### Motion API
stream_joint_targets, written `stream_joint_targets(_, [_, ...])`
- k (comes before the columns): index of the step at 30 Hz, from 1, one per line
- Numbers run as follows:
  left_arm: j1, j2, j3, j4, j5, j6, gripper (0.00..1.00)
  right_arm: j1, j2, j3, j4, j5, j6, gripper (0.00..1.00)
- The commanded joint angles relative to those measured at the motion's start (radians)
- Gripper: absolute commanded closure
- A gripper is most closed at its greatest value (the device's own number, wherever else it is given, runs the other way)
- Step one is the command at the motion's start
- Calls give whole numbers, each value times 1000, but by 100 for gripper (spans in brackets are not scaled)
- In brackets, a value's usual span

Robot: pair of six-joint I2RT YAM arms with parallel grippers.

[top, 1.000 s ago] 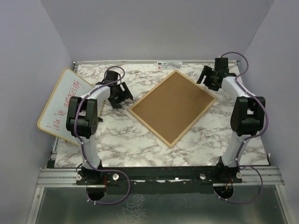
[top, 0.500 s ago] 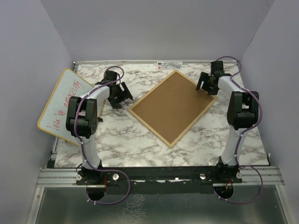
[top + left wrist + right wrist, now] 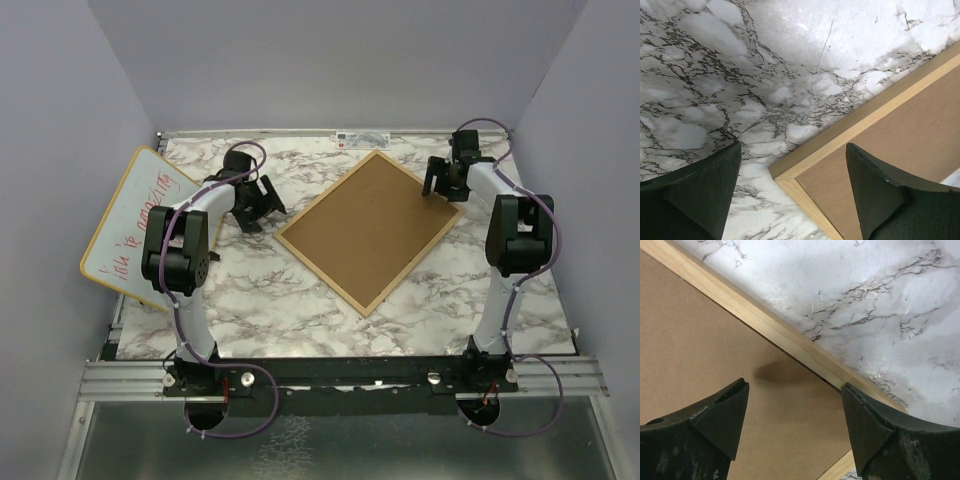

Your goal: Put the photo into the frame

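The frame (image 3: 320,277), thin light wood, lies face down on the marble table like a diamond. A brown backing board (image 3: 370,230) fills it. The photo is out of view. My left gripper (image 3: 256,205) hangs open just left of the frame's left corner. In the left wrist view that corner of the frame (image 3: 865,120) and the backing board (image 3: 905,125) lie below the open left gripper (image 3: 792,150). My right gripper (image 3: 443,182) is open above the frame's right corner. In the right wrist view the right gripper (image 3: 795,387) spans the backing board (image 3: 705,330) and the frame rail (image 3: 765,322).
A round-cornered whiteboard (image 3: 135,225) with red handwriting leans at the table's left edge. A small white label strip (image 3: 360,137) lies at the back edge. Purple walls close in the left, back and right sides.
My right gripper has come down and now sits over the frame's right corner. The left arm and the frame have not moved.
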Motion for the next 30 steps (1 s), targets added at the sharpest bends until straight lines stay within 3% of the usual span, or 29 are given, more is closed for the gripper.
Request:
stream_joint_targets(1, [-7,64,-9,-35,32,8,14,-2,63,-7,-84,-167,-106,22])
stream_joint_targets(10, [-23,102,36,-28,83,5,14,-1,76,-21,-153,-533,-252,23])
stream_joint_targets(14, [-23,116,59,-21,94,-2,14,-2,78,-33,-153,-610,-256,23])
stream_joint_targets(25, [-22,157,133,-24,50,51,14,-1,-3,-142,-99,-710,-208,24])
stream_joint_targets(30, [-22,87,168,-132,-214,58,13,-2,-74,-153,-31,-553,-117,24])
